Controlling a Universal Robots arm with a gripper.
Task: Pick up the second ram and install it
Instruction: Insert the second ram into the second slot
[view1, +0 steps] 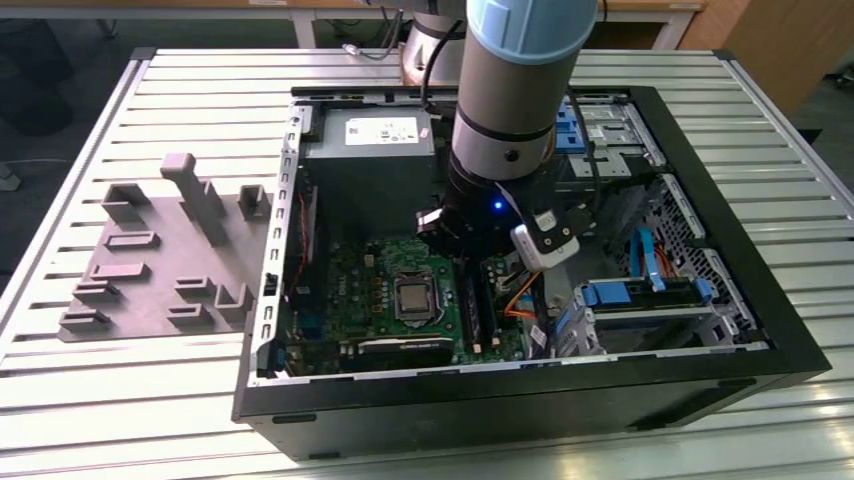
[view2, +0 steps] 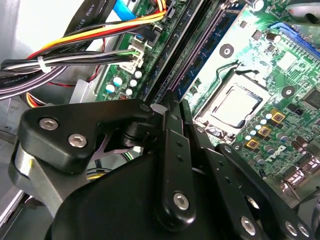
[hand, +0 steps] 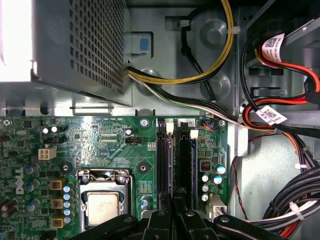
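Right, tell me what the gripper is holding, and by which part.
Cannot be told. The gripper sits low over the long black plastic memory sockets on the green motherboard; its own body hides any grip.

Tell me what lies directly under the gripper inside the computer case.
Under the gripper lie the black memory sockets beside the processor. The gripper covers part of the sockets, so whether the second ram is seated cannot be seen.

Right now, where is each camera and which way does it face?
Exterior view: off the arm, looking down into the black computer case; grey-blue arm shows.
First wrist view: on the arm, facing the green motherboard; black hand shows.
Second wrist view: on the arm, slanting across it; hand shows.
All share the square silver processor.
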